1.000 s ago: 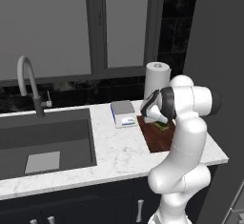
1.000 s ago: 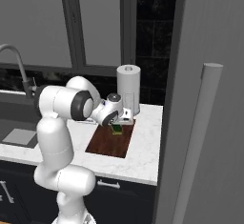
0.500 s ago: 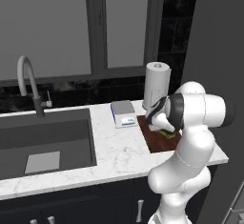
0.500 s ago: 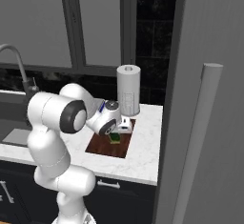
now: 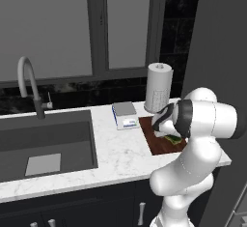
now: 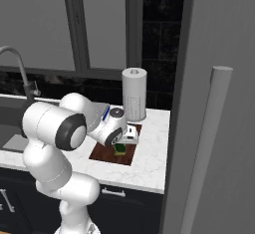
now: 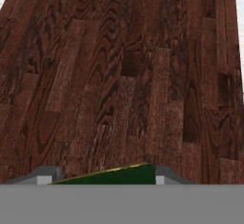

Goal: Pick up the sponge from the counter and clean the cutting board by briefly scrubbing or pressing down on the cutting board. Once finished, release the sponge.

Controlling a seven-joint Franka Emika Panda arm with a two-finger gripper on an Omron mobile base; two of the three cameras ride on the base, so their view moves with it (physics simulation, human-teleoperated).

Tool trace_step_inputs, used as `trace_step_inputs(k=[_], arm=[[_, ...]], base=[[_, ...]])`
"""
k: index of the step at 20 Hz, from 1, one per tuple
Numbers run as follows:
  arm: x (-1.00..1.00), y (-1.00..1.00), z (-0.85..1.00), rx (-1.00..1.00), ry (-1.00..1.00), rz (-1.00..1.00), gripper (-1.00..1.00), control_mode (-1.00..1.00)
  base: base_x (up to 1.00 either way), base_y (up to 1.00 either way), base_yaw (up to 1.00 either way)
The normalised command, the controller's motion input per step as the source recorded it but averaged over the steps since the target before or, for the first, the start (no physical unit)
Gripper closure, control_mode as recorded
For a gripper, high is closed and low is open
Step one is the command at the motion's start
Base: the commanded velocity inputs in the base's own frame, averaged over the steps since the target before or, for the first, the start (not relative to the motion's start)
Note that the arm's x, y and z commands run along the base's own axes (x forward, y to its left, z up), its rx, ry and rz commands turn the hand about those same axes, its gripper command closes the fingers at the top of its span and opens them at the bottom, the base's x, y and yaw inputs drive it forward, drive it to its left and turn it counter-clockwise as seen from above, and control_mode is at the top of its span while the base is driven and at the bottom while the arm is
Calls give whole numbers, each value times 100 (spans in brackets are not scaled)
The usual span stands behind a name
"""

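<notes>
The dark reddish-brown cutting board [image 5: 157, 144] lies on the white marble counter [image 5: 120, 156] at its right end. My gripper [image 5: 169, 135] hangs low over the board's near right part, shut on the yellow-green sponge [image 5: 174, 139]. From the right, the sponge [image 6: 120, 149] sits under my gripper [image 6: 123, 143], right at the cutting board [image 6: 102, 153]. In the hand view the cutting board [image 7: 124, 75] is very close, with the sponge's dark green layer [image 7: 119, 174] between the fingertips [image 7: 45, 175]. Whether sponge and board touch, I cannot tell.
A grey-and-white kitchen scale [image 5: 125, 115] stands just left of the board, with a paper towel roll [image 5: 158, 87] behind it. The dark sink basin [image 5: 43, 144] and its faucet [image 5: 29, 83] are to the left. A tall dark panel [image 6: 214, 103] rises at the right.
The hand has come down and forward with the sponge, from above the board's back part to low over its near part. The arm's elbow has swung out toward the cameras.
</notes>
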Motion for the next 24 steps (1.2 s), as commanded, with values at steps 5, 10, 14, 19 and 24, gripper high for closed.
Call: trace_step_inputs(k=[5,10,14,19,24], arm=[[-61,0,-62,0,0,0,100,-100],[-27,3,-86,0,0,0,100,-100],[-29,4,-65,0,0,0,100,-100],[-41,16,-1,1,0,0,100,-100],[-17,46,-1,0,0,0,100,-100]], base=[[0,0,0],[0,0,0],[0,0,0],[0,0,0],[0,0,0]])
